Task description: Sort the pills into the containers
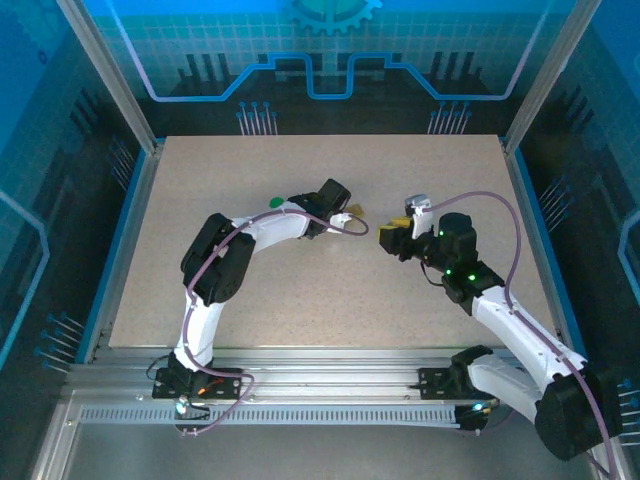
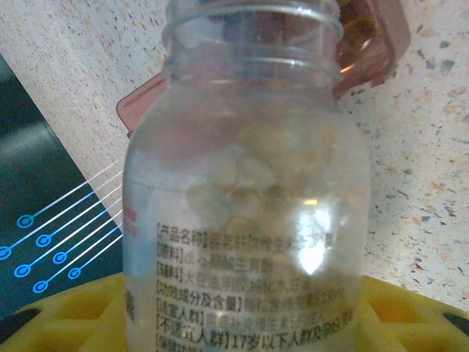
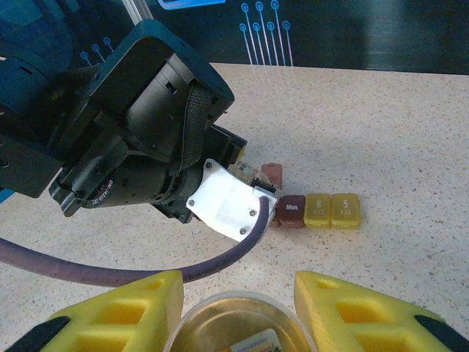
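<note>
Speckled tabletop (image 2: 440, 161). Left gripper (image 2: 242, 315) clamped uncapped bottle (image 2: 249, 242) of pills (image 2: 256, 176), mouth at dark red box (image 2: 370, 44) beyond fingertips (image 2: 73, 315); right gripper (image 3: 238, 312) gripped open jar (image 3: 238, 330). Likely pouring step; next needed slow tipping.

Top external camera: fixed above and behind my arm bases, looking down and forward over the whole surface (image 1: 330, 290) from far off.

Left wrist camera: mounted behind my left pincer (image 2: 242, 315), facing down at the surface at very close range. The clear bottle (image 2: 245, 191) stands just before the lens, with the open dark red box (image 2: 385, 59) behind it.

Right wrist camera: looks over my right pincer (image 3: 238, 308) and the mouth of the open jar (image 3: 234, 323), across the surface at medium range toward my left arm (image 3: 139, 125).

Both wrist views share the dark red box. The top external and right wrist views share my left arm.
</note>
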{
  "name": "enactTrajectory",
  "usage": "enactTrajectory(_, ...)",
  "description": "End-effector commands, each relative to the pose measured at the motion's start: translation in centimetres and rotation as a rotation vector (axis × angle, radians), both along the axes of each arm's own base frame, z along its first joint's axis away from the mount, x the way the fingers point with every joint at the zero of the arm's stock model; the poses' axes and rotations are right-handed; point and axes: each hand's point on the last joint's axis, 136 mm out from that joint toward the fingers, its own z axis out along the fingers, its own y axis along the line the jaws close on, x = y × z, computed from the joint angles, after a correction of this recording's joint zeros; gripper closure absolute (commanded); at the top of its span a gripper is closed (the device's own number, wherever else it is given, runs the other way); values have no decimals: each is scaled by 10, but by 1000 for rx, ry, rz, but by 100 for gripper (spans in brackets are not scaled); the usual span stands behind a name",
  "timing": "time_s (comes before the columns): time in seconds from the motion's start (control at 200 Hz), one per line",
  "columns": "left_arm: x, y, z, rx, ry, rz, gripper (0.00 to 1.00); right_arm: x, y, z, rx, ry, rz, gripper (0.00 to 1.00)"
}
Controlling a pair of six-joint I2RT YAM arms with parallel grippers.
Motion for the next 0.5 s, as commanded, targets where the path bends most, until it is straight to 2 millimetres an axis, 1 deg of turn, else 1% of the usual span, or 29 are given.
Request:
enactTrajectory(0.0, -2, 0, 24, -21, -44, 5, 100, 3, -2, 0, 18, -2, -4, 89)
enactTrajectory(0.155, -3, -1, 30, -61, -43, 19, 100, 4, -2, 0, 20, 0, -3, 89)
enactTrajectory(0.49, -6, 4, 25, -77, -29, 47, 100, 3, -2, -1, 20, 4, 0, 89)
